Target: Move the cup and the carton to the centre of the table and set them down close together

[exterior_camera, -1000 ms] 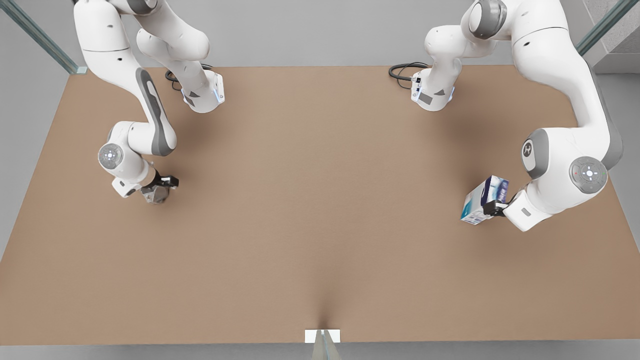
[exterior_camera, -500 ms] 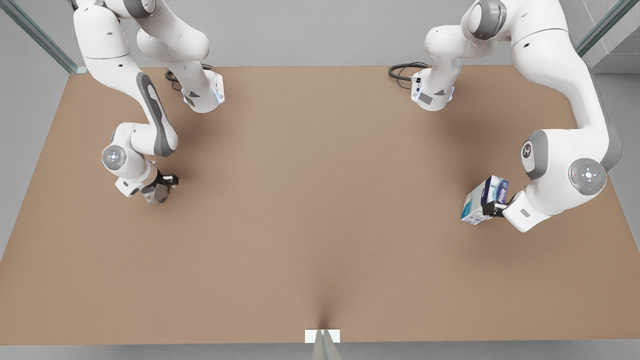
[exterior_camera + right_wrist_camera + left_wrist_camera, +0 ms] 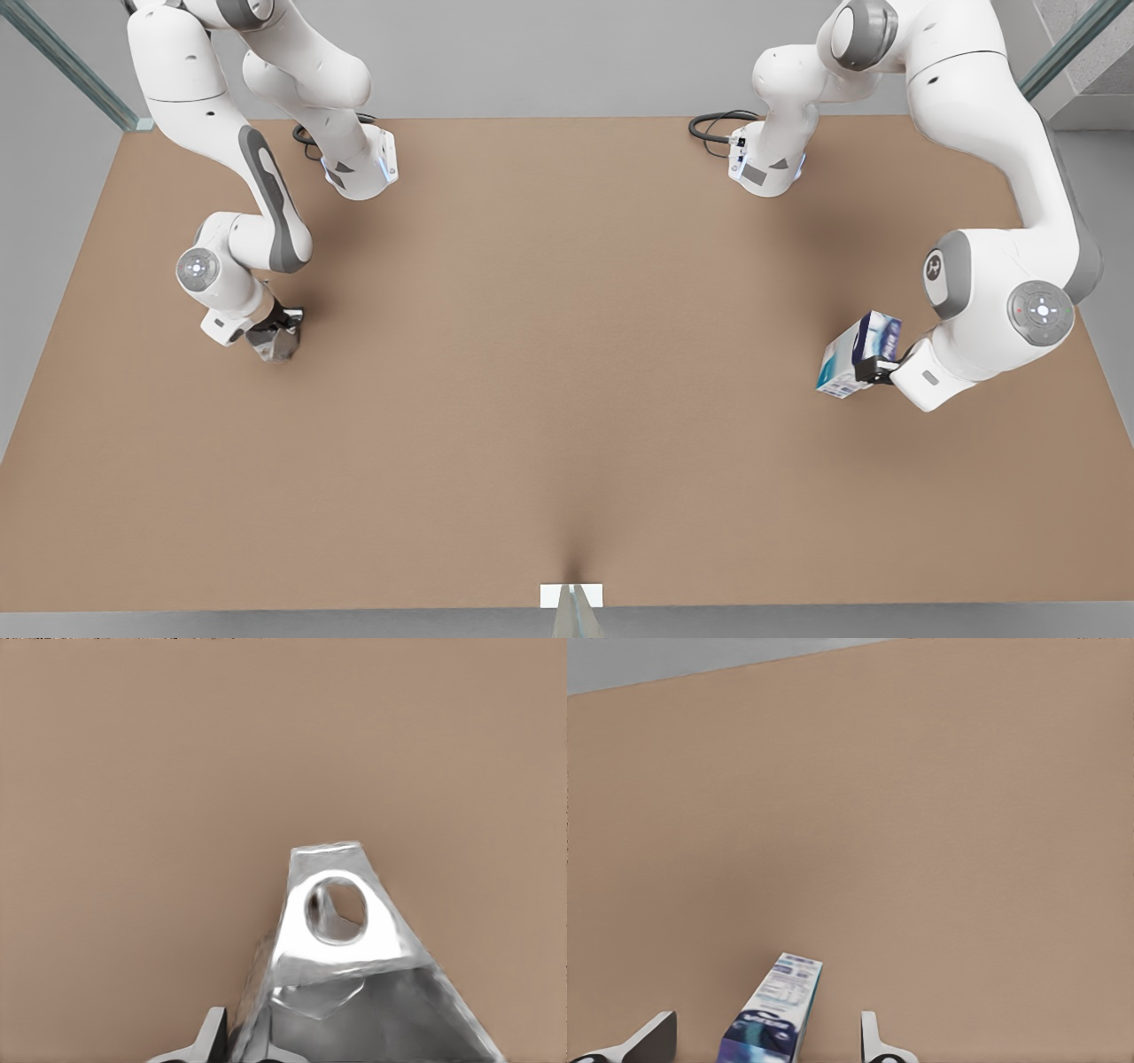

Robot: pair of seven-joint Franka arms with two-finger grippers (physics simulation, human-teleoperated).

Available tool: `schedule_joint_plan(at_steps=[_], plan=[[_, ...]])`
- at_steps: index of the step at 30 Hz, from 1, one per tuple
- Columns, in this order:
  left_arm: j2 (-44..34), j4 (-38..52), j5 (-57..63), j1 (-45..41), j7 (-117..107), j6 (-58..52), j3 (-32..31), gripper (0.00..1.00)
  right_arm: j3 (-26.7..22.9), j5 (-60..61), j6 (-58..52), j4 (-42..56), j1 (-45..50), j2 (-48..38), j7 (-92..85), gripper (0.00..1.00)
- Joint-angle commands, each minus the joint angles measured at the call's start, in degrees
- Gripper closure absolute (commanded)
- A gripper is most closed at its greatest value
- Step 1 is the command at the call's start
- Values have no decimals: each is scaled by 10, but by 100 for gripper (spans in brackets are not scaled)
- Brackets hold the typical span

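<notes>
Since a second ago the right gripper (image 3: 282, 330), clamped on the cup (image 3: 276, 341) at the front view's left, has edged slightly left, while the left gripper (image 3: 873, 368) is open around the carton (image 3: 855, 354) resting on the table (image 3: 567, 372) at the front view's right.

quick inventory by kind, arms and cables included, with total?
Cups: 1, the cup at the right gripper
Cartons: 1, the carton at the left gripper
Robot arms: 2
Cables: 2, coiled at the arm bases
Tables: 1, the table
Total: 7
</notes>
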Motion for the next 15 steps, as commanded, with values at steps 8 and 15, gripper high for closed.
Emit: schedule_joint_plan(at_steps=[8, 15], plan=[[-1, 1, 0, 0, 1, -1, 0, 0, 1, -1, 1, 10, 5, 0, 7, 79], [-2, 1, 1, 1, 2, -1, 1, 0, 14, 0, -26, 31, 12, -9, 10, 79]])
